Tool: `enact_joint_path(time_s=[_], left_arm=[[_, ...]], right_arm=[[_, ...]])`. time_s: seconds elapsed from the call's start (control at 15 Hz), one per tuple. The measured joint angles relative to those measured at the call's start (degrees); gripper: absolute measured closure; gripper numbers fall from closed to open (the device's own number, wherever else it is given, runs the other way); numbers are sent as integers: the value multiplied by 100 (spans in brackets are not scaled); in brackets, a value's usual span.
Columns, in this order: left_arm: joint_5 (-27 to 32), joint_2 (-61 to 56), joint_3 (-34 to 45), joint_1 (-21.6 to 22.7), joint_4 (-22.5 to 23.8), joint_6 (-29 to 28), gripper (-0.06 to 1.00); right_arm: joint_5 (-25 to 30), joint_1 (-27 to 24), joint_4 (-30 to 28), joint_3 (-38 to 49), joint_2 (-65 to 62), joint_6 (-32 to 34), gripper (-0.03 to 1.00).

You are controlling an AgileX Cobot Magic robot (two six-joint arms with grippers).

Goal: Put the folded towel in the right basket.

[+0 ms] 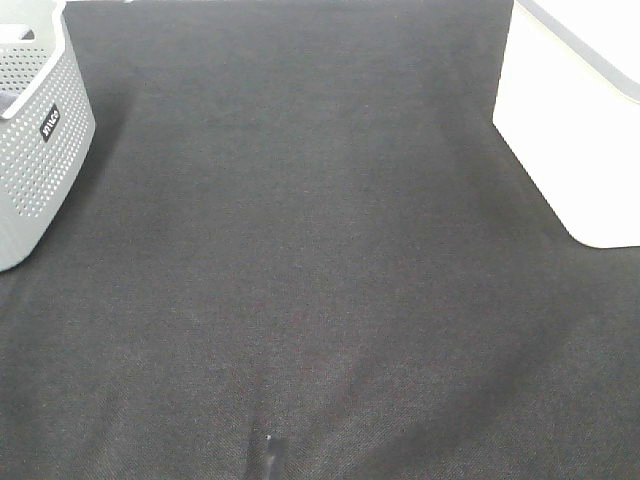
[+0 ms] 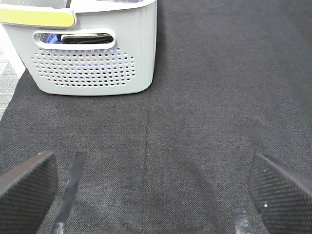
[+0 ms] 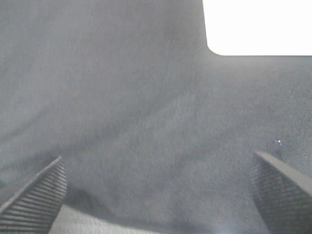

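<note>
No folded towel shows in any view. The right basket [image 1: 575, 120] is white and smooth-walled, at the back right of the dark cloth; its corner also shows in the right wrist view [image 3: 258, 27]. My left gripper [image 2: 156, 195] is open and empty, low over the cloth, facing the grey basket. My right gripper [image 3: 161, 195] is open and empty over the cloth, with the white basket ahead of it. Neither gripper shows in the exterior high view.
A grey perforated basket [image 1: 35, 130] stands at the back left; in the left wrist view [image 2: 92, 53] it has a yellow-green rim and dark items behind its handle slot. A dark cloth [image 1: 320, 260] covers the table, with a crease [image 2: 146, 161] running along it.
</note>
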Motion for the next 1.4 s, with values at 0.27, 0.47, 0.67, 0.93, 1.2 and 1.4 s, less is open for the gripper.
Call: enact_joint_path(time_s=[0.27,0.47,0.67,0.93,1.2,1.4], left_arm=[[0,0,0,0,0,0,-4],[0,0,0,0,0,0,-4],[0,0,0,0,0,0,-4],[0,0,0,0,0,0,-4],[0,0,0,0,0,0,-4],[0,0,0,0,0,0,-4]], right_arm=[[0,0,-57,6,-6,115,1],[0,0,-57,6,-6,115,1],[0,0,-57,6,-6,115,1],[0,0,-57,6,-6,115,1],[0,0,-57,6,-6,115,1],[0,0,-57,6,-6,115,1]])
